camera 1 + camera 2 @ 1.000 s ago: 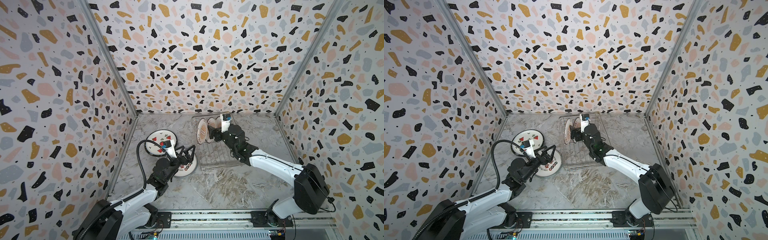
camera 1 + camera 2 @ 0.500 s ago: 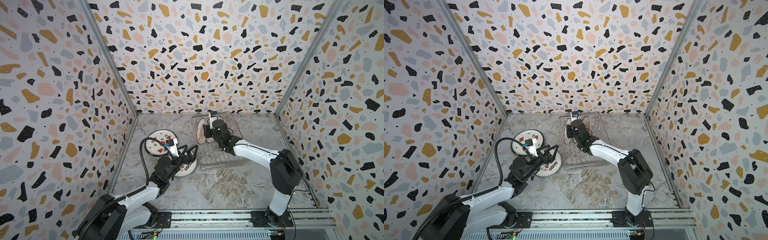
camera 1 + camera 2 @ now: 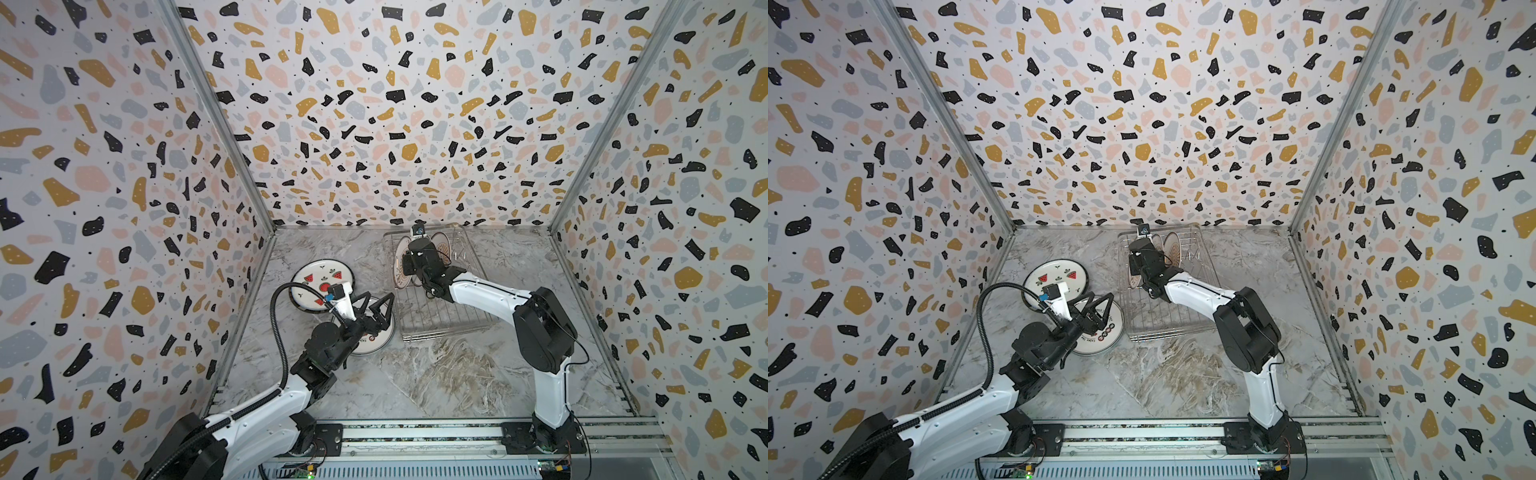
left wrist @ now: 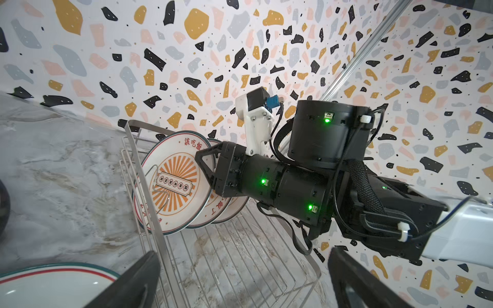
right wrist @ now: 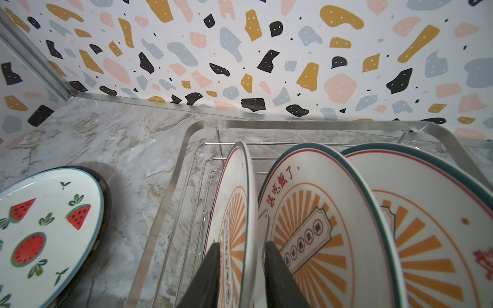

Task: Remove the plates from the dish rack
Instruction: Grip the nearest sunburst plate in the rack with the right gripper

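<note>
Three orange-sunburst plates stand on edge at the far end of the dish rack (image 3: 440, 324) (image 5: 186, 138). My right gripper (image 5: 241, 244) (image 3: 409, 266) is closing on the plate (image 5: 240, 200) (image 4: 173, 181) nearest the rack's left side, one finger on each side. The other two plates (image 5: 320, 213) (image 5: 440, 226) lean just to the right of it. A watermelon plate (image 3: 322, 278) (image 5: 40, 226) and a plate with red circles lie flat on the table left of the rack. My left gripper (image 3: 376, 301) (image 4: 242, 282) hangs open over that flat plate with red circles, holding nothing.
The rack sits close to the back wall (image 3: 415, 166), its near half bare wire. The left wall (image 3: 124, 208) is close behind the watermelon plate. Marble tabletop (image 3: 436, 374) lies open in front of the rack and the plates.
My right arm swung left across the rack from the right-hand plates to the leftmost one, and its jaws narrowed around it. The left arm has hardly moved.
</note>
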`<state>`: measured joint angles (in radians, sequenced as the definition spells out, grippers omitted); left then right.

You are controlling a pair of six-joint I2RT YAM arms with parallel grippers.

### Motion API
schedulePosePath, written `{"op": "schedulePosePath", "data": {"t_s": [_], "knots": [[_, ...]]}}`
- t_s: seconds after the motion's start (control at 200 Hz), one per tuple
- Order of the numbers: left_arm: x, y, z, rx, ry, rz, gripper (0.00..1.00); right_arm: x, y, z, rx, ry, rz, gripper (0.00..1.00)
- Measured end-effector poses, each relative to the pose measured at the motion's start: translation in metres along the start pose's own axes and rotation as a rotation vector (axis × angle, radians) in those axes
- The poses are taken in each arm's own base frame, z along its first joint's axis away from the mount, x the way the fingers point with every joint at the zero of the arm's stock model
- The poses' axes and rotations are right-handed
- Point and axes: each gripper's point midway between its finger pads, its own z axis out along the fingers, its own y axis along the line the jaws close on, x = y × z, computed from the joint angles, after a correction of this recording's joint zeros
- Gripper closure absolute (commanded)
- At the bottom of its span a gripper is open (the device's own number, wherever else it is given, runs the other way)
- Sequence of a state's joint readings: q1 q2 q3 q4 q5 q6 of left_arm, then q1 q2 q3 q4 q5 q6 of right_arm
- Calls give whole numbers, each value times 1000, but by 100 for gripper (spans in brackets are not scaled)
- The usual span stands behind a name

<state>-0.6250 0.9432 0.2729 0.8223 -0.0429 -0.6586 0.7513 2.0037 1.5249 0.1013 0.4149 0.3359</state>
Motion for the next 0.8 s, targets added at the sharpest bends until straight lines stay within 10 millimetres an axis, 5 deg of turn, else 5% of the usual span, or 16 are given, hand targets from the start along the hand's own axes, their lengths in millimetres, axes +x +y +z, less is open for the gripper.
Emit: {"op": "schedulePosePath", "data": {"t_s": [0.39, 0.801], "knots": [[10, 8, -3, -24, 24, -3, 0, 8, -4, 8, 102, 7, -26, 84], [9, 3, -10, 11, 1, -54, 0, -6, -2, -3, 177, -29, -57, 91]]}}
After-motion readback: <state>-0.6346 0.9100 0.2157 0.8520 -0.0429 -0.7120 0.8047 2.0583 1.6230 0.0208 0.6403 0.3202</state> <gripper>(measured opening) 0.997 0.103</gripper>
